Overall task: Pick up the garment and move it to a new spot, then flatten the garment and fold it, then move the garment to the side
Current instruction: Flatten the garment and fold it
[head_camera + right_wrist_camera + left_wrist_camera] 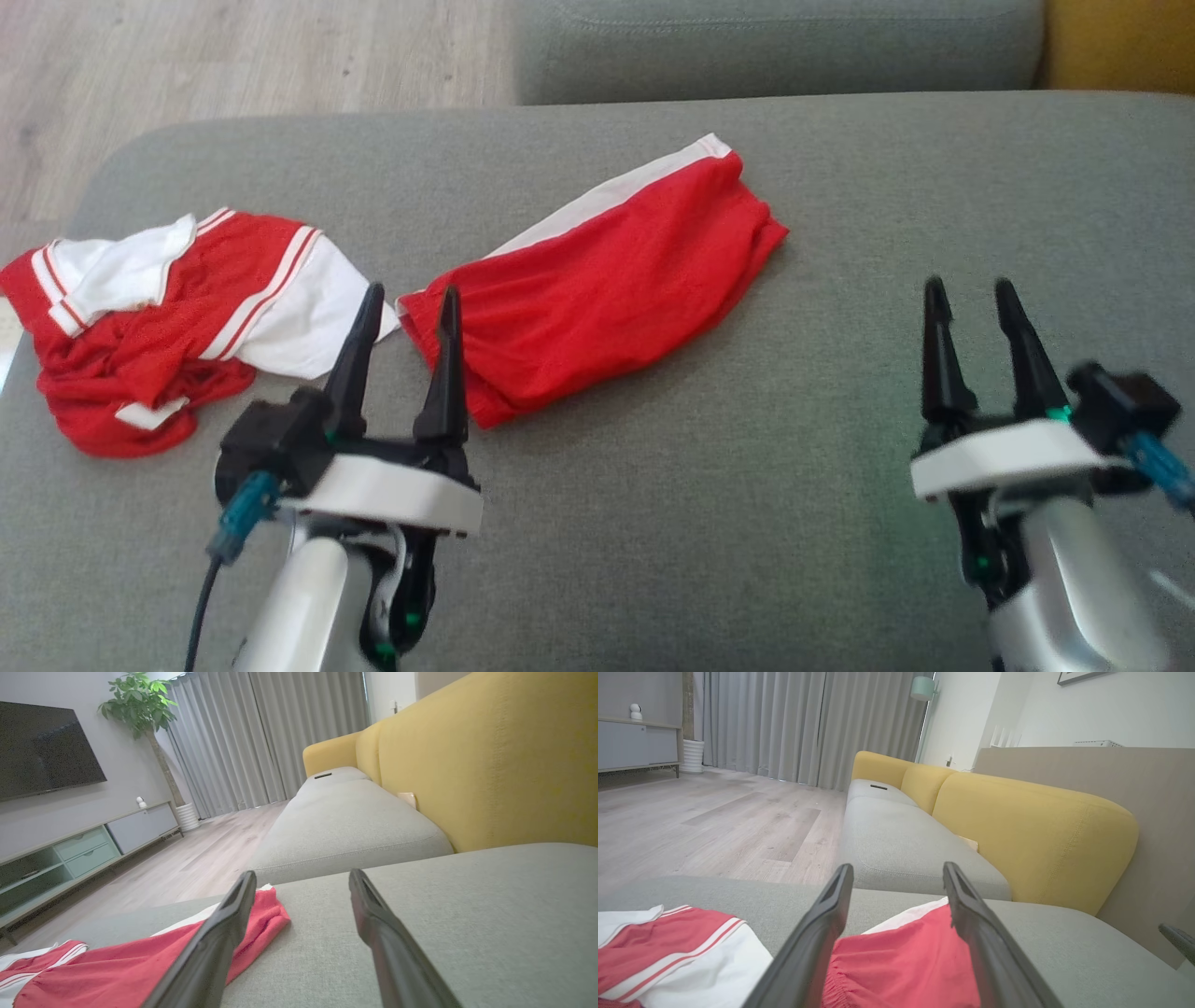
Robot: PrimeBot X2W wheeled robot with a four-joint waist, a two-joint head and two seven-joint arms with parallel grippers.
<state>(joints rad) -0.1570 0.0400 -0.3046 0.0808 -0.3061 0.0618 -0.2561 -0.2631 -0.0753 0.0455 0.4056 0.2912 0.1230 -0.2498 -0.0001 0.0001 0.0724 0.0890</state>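
Red shorts, taken here as the garment, lie near the middle of the grey sofa cushion. They are spread slantwise, with the white side stripe along the far edge and the gathered waistband at the near-left end. A crumpled red-and-white jersey lies just beside that waistband, toward the cushion's left edge. The left gripper has its jaws spread and empty. Its fingertips sit at the waistband corner, but whether they touch the cloth cannot be told. The right gripper is likewise spread and empty, over bare cushion well apart from the shorts on the right. The step in hand appears to be the pick-up. For a clean grasp, pinch the waistband hem only and keep clear of the jersey. Take a second hold at the far leg end so the cloth lifts without bunching.
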